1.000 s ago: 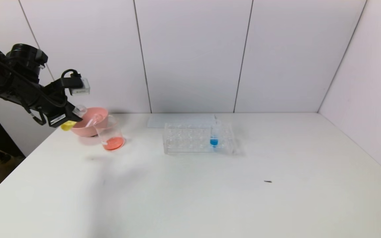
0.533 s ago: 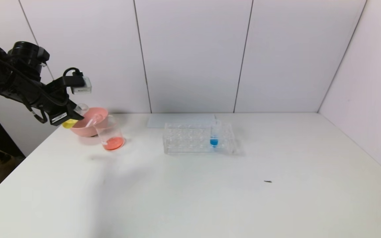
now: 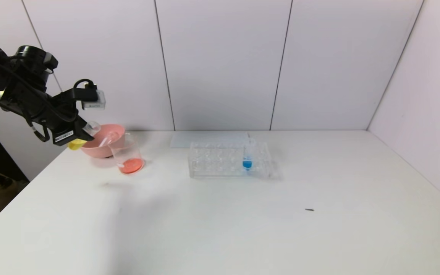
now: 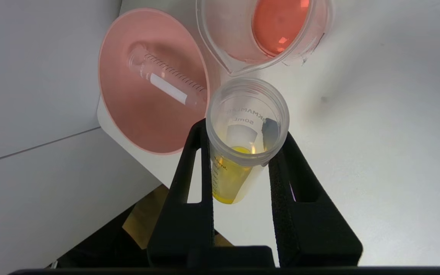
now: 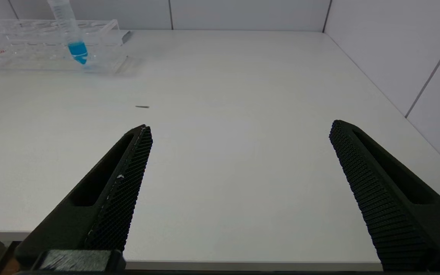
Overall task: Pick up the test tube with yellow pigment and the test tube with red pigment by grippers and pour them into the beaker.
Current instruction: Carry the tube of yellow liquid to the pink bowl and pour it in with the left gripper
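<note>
Red-orange liquid in beaker (image 3: 128,156); empty tube (image 4: 168,80) in pink bowl (image 4: 128,126).

Black robot arm with pointed jaws

The left gripper (image 3: 84,131) carries a white box module, a white label sticker and looping black cables.

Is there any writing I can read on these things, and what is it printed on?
"50mL": on the wall of the test tube with yellow pigment, seen mirrored through the plastic, held in the left gripper.
Brand line above it: letters like "KMAM", the rest unreadable.
Scale numbers down that tube's side: too blurred to read.
White sticker on the left gripper, head view: too small to read.
Empty tube in the pink bowl: tick marks only, nothing legible.
</note>
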